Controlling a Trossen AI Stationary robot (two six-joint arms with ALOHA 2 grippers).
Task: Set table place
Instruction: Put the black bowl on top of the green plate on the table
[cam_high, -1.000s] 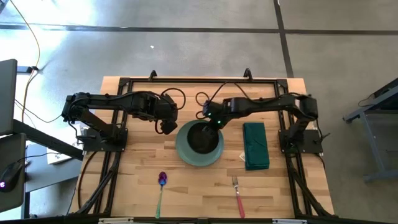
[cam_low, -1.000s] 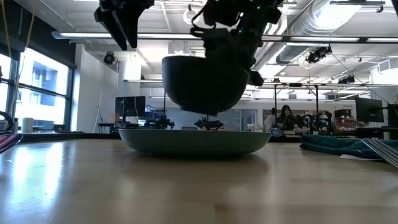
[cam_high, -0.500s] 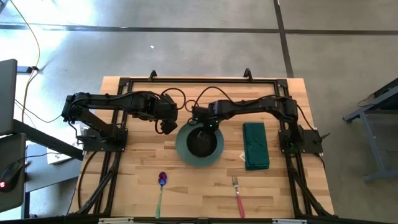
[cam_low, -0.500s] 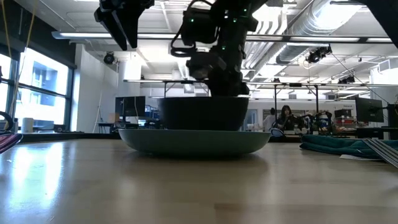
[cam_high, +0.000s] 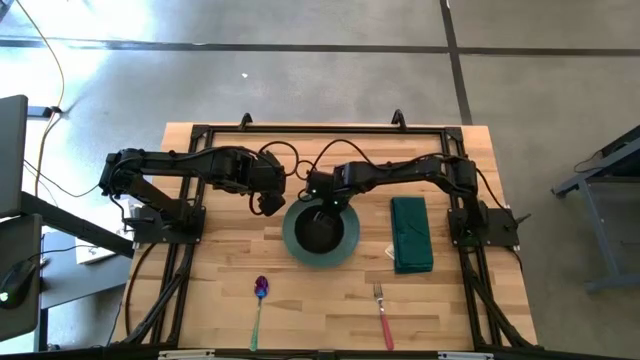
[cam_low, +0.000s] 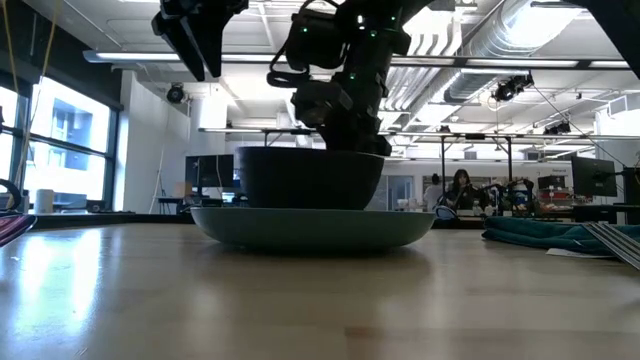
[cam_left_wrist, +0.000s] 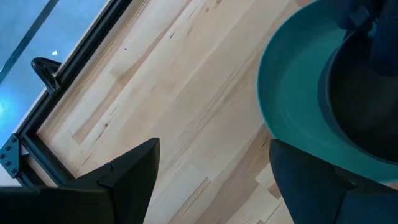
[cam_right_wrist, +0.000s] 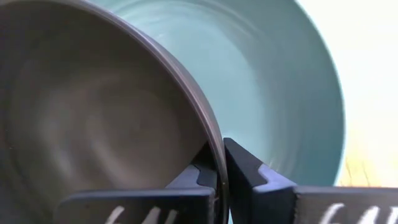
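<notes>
Right gripper (cam_right_wrist: 219, 167) pinching bowl (cam_high: 321, 225) rim — bowl on plate (cam_high: 292, 240).

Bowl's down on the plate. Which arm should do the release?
Right, most likely. The right gripper is shut on the rim of the bowl, which sits on the plate. The left gripper hangs open beside the plate, holding nothing.

A dark bowl (cam_high: 322, 229) sits on a teal plate (cam_high: 296, 250). A folded green napkin (cam_high: 410, 233) lies to its right. Nearer, a purple-headed spoon (cam_high: 260, 295) lies left and a red-handled fork (cam_high: 383, 312) right
</notes>
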